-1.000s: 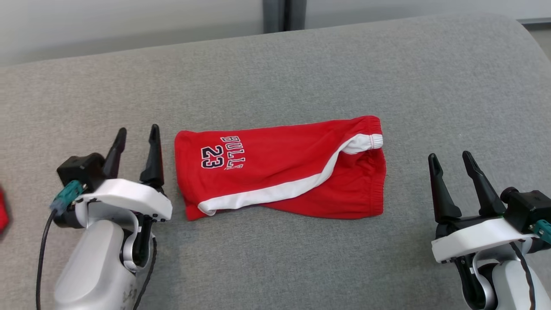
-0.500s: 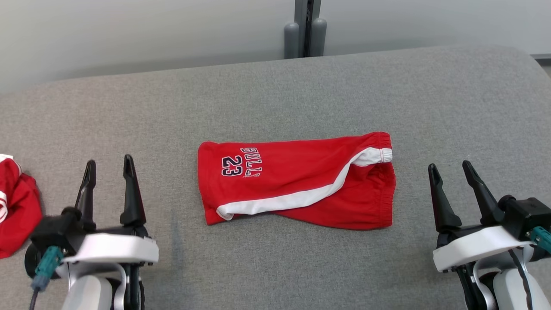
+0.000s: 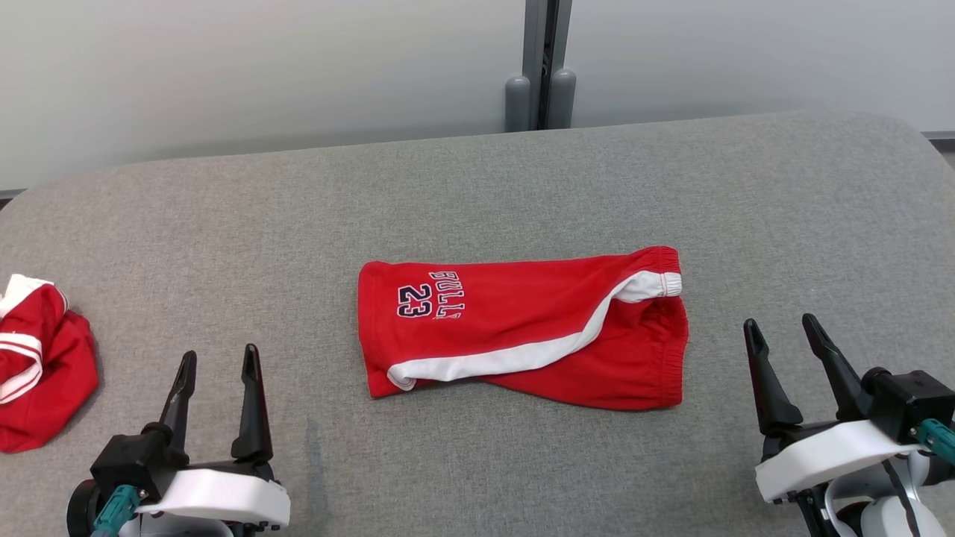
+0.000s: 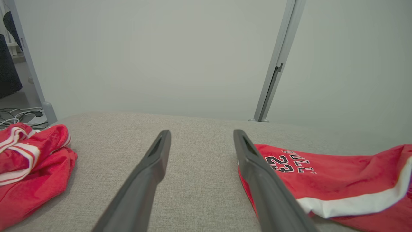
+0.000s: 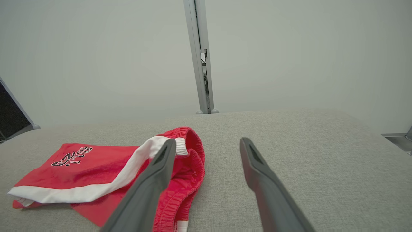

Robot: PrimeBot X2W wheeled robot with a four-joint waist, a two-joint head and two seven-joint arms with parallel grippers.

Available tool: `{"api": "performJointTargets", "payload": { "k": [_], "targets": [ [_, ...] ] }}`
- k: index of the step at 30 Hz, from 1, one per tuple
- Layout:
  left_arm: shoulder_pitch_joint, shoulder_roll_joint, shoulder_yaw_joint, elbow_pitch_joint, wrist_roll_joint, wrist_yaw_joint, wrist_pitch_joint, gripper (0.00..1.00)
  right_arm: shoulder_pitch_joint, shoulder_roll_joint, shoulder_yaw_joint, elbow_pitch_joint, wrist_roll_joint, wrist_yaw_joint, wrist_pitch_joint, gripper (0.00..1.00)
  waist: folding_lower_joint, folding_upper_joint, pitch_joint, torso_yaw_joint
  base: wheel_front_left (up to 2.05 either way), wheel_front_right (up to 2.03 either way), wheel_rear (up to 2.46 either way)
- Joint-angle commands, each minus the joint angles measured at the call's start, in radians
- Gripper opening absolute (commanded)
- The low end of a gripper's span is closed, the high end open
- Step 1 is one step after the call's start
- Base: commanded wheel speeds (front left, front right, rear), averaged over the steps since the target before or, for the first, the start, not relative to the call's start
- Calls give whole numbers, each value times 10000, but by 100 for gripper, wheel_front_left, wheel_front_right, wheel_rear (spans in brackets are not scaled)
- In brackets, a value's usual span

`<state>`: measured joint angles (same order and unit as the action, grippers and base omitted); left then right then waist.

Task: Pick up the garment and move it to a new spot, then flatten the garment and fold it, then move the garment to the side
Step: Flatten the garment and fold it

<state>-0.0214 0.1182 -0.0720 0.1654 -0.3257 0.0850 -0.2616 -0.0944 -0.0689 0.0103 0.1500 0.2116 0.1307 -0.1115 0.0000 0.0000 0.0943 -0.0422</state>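
At the far left, a crumpled red-and-white garment (image 3: 41, 365) lies on the grey worktop (image 3: 477, 186). The left end effector (image 3: 218, 353) is released and empty. The folded red Bulls shorts (image 3: 522, 328) lie mid-worktop. The right end effector (image 3: 780, 323), near their waistband, is released too.

Bright, flat, diffuse room light, pale wall (image 3: 261, 74) matte and even, a thin soft shadow along the near edge of the red shorts (image 3: 522, 328), grey cushion (image 3: 477, 186) evenly lit, head view crisp, left gripper (image 4: 201, 132) soft-edged close to its wide-angle lens.
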Motion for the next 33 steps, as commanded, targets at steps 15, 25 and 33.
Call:
{"api": "performJointTargets", "payload": {
  "k": [15, 25, 33],
  "targets": [
    [-167, 100, -104, 104, -59, -6, -41, 100, 172, 24, -122, -267, 3, 2, 124, 100, 0, 0, -6, 7, 0, 0, 0],
    [-816, -131, -1005, 398, -373, -666, 1066, 100, 2, 43, -87, -380, 60, 2, 176, 100, 0, 0, 252, 48, 0, 0, 0],
    [-1953, -243, -1475, 1937, -1101, -1324, 2739, 100, -244, 30, 120, -375, 82, 2, 149, 100, 0, 0, 675, -220, 0, 0, 0]
  ]
}}
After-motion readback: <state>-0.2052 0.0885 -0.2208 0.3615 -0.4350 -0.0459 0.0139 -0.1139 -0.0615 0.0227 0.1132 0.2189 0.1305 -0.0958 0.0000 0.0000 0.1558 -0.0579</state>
